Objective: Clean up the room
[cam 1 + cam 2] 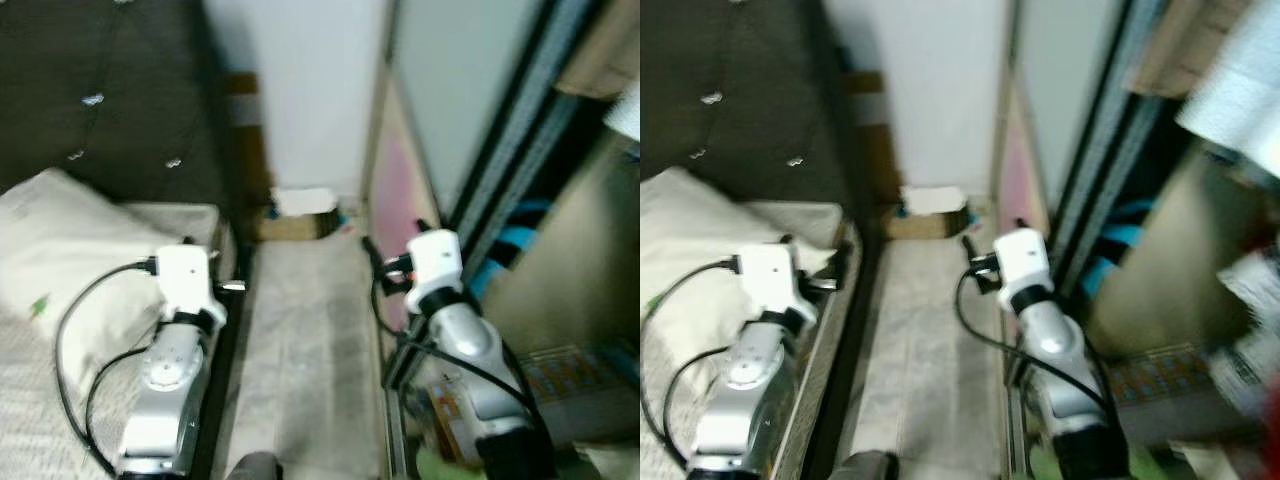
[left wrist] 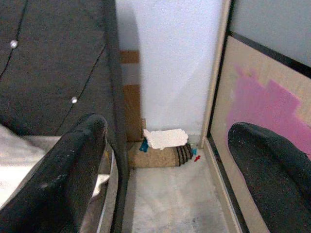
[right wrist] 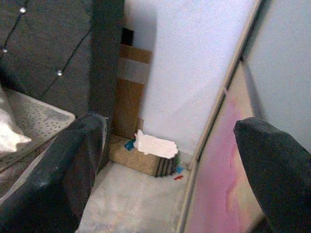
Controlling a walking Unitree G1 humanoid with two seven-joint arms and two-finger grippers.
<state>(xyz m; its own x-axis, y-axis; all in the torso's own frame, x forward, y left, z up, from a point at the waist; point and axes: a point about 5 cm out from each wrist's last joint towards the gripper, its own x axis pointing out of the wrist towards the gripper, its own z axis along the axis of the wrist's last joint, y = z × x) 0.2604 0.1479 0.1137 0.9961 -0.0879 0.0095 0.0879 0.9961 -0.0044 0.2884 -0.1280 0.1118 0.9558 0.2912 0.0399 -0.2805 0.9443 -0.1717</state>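
A low brown cardboard box [image 2: 158,155] lies on the floor at the far end of a narrow aisle, against the white wall. A torn white piece [image 2: 165,138] rests on top of it. A small blue scrap [image 2: 144,145] and a red scrap [image 2: 197,158] lie beside it. My left gripper [image 1: 212,262] hovers over the bed's edge and is open, nothing between its fingers [image 2: 73,170]. My right gripper [image 1: 393,238] is held out by the wardrobe side, also open and empty, its fingers [image 3: 68,165] wide apart. Both point toward the box [image 1: 295,225], well short of it.
A bed with a white pillow [image 1: 70,250] and a dark tufted headboard [image 1: 110,90] borders the aisle on the left. On the right is a sliding wardrobe door [image 1: 470,100] with a pink patch [image 2: 262,111]. Clutter [image 1: 570,370] fills the open wardrobe. The pale floor strip [image 1: 310,340] runs between.
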